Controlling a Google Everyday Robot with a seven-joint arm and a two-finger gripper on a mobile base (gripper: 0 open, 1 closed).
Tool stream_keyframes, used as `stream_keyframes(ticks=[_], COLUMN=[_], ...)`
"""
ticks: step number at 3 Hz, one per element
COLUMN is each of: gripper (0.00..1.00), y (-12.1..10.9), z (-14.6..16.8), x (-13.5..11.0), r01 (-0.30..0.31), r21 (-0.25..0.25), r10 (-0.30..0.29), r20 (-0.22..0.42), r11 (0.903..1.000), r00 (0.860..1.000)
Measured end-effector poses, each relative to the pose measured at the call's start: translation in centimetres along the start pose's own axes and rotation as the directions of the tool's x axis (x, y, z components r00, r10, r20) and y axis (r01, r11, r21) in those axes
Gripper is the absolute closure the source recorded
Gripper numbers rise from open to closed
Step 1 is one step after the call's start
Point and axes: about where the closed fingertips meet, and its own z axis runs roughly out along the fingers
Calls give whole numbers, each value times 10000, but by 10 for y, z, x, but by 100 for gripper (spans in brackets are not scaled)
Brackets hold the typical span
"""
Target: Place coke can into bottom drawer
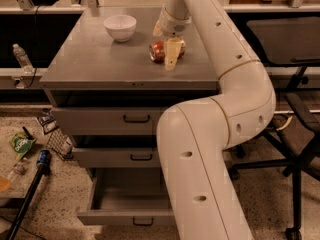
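Note:
The coke can [158,50] lies on its side on the grey cabinet top [100,59], right of centre. My gripper [169,51] reaches down from above and is right at the can, open, with one cream finger [171,56] on the can's near side; the other is visible behind. The can rests on the top and is not lifted. The bottom drawer [107,216] is pulled out and open, its inside bare, with a small black handle [142,222] on its front. My arm covers the drawer's right part.
A white bowl [120,27] stands at the back left of the cabinet top. The two upper drawers [107,119] are slightly ajar. A water bottle [21,58], floor clutter [30,149] and a black pole are at left; a black office chair [292,99] is at right.

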Motion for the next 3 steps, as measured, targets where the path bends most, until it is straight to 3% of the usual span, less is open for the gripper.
stream_keyframes(ticks=[2,3], gripper=[64,95], y=[3,5], z=[22,24], x=[2,4], r01=[153,202], r21=[-315,-397], r10=[-151,-198], r20=[74,94], r11=[9994,9990], r00=[9999,9998])
